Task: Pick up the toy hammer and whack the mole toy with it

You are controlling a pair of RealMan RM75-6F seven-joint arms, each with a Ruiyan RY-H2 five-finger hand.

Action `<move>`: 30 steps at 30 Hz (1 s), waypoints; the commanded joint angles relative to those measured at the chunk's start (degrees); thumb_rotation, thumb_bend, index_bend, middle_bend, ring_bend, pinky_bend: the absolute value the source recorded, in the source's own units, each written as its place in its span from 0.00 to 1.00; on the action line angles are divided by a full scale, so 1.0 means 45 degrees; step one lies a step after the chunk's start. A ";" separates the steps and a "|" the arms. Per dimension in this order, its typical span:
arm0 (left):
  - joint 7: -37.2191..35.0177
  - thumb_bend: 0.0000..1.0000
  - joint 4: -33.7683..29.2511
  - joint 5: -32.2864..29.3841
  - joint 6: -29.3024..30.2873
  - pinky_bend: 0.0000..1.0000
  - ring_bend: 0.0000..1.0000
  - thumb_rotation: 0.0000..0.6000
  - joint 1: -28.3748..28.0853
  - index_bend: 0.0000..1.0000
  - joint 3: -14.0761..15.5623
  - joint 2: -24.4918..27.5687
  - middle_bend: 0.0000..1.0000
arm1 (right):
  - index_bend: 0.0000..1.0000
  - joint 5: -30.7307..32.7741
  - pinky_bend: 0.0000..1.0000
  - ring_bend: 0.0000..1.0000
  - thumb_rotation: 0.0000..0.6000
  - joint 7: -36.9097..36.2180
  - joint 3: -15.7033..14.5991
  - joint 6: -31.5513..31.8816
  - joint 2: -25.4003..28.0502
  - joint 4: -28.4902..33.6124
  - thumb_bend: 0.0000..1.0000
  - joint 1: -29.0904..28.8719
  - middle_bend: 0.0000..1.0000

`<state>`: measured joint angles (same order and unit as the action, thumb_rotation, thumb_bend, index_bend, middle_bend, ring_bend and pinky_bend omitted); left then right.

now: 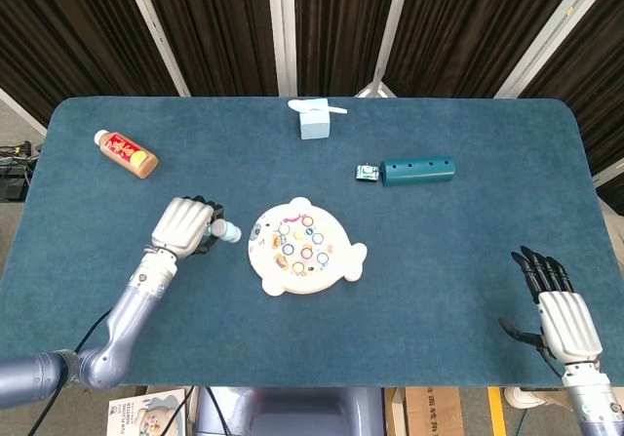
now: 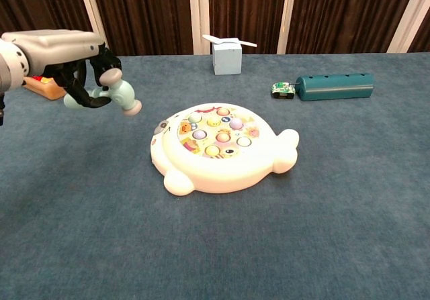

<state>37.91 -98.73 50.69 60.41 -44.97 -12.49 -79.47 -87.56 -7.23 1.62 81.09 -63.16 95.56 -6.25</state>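
Note:
My left hand (image 1: pixel 184 226) (image 2: pixel 70 55) grips a pale green toy hammer (image 2: pixel 119 97), whose head (image 1: pixel 228 232) sticks out to the right, raised above the table just left of the mole toy. The mole toy (image 1: pixel 302 248) (image 2: pixel 220 145) is a white whale-shaped board with several coloured buttons, lying at the table's centre. My right hand (image 1: pixel 557 311) rests open near the front right corner, fingers spread, holding nothing; the chest view does not show it.
A brown bottle (image 1: pixel 127 153) lies at the back left. A pale blue box (image 1: pixel 315 118) stands at the back centre. A teal cylinder (image 1: pixel 417 171) with a small green toy car (image 1: pixel 367 172) beside it lies right of centre.

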 commanded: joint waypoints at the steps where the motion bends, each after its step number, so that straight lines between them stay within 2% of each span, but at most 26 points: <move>1: 0.0693 0.62 -0.0366 -0.0847 -0.0135 0.46 0.37 1.00 -0.0624 0.67 -0.0484 0.0109 0.52 | 0.00 0.0021 0.00 0.00 1.00 -0.0035 0.0009 -0.0028 -0.0001 0.0006 0.21 -0.0013 0.00; 7: 0.2507 0.62 -0.0690 -0.3100 -0.0085 0.46 0.37 1.00 -0.2075 0.67 -0.1121 -0.0031 0.51 | 0.00 0.0120 0.00 0.00 1.00 -0.0184 0.0014 -0.0185 0.0038 0.0060 0.21 -0.0058 0.00; 12: 0.3420 0.62 -0.0599 -0.4246 0.0191 0.46 0.37 1.00 -0.3074 0.67 -0.1387 -0.0466 0.52 | 0.00 0.0197 0.00 0.00 1.00 -0.0324 0.0020 -0.0267 0.0084 0.0114 0.21 -0.0071 0.00; 22: 0.4470 0.62 0.0156 -0.5822 0.0486 0.46 0.37 1.00 -0.4461 0.68 -0.1321 -0.1385 0.52 | 0.00 0.0364 0.00 0.00 1.00 -0.0626 0.0035 -0.0431 0.0194 0.0180 0.21 -0.0089 0.00; 30: 0.4599 0.62 0.0788 -0.6218 0.0564 0.46 0.37 1.00 -0.4924 0.68 -0.1035 -0.1867 0.52 | 0.00 0.0458 0.00 0.00 1.00 -0.0744 0.0060 -0.0490 0.0232 0.0198 0.21 -0.0092 0.00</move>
<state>58.52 -95.40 22.82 62.88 -66.94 -17.34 -87.69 -85.51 -10.57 1.88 78.90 -62.13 96.45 -6.66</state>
